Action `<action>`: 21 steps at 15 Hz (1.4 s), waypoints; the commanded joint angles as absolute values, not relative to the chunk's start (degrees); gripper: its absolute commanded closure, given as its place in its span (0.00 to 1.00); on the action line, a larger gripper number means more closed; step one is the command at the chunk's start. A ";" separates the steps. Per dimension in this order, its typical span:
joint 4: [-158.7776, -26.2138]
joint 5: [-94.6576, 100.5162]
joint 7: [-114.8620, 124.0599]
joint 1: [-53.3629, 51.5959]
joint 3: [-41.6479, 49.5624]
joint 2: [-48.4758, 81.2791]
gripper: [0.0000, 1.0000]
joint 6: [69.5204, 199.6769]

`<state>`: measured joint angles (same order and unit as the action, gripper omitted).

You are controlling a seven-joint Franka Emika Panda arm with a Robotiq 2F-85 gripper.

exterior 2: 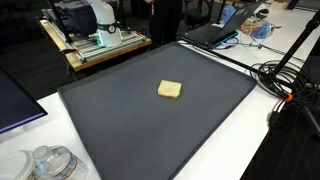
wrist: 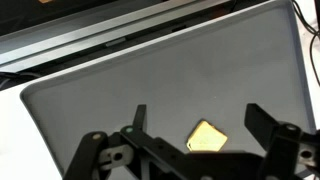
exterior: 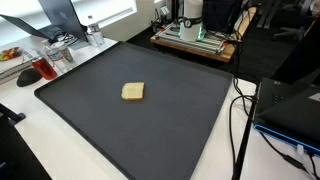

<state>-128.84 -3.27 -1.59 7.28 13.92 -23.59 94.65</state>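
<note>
Matting [exterior: 170,130], dark grey and finely textured, covers most of the white table [exterior: 40,152] here. Near its middle lies a small yellow block [exterior: 133,91], squarish, flat on the matting and well apart from every edge. It looks like a sponge or a bit of bread; I cannot tell which. Seen from the wrist, the claw [wrist: 196,120] hangs above the matting with its jaws spread wide, gripping nothing. Its two dark fingers [wrist: 262,122] stand far apart, and the yellow block [wrist: 207,136] shows in the gap between them, a little nearer the finger on the right of that view and lower in the picture than the fingertips. The block touches neither finger, and the claw hangs well above it. Around the matting there is a fair bit of clutter. In an exterior view a bundle of black cables [exterior: 238,110] trails down the table just beside the matting's edge, and a machine [exterior: 192,25] stands on a wooden cart [exterior: 190,45] beyond the far corner. In an exterior view a laptop [exterior 2: 210,33] lies at the far corner of the matting, more cables loop along the edge beside it, and a pair of containers [exterior 2: 50,162] sits on the white table at the near corner, clear of the matting.
</note>
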 commanded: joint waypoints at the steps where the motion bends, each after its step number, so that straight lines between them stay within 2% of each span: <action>1: -128.70 -3.63 -2.00 8.49 12.92 -23.42 0.00 94.50; 8: -128.70 -3.63 -1.99 8.49 12.92 -23.42 0.00 94.51; 12: -124.19 -3.13 -1.59 6.38 9.87 -16.33 0.00 95.57; 21: -121.47 -4.09 1.60 1.95 2.80 -0.23 0.00 111.99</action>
<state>-122.92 -3.33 0.07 2.69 4.04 -4.91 107.35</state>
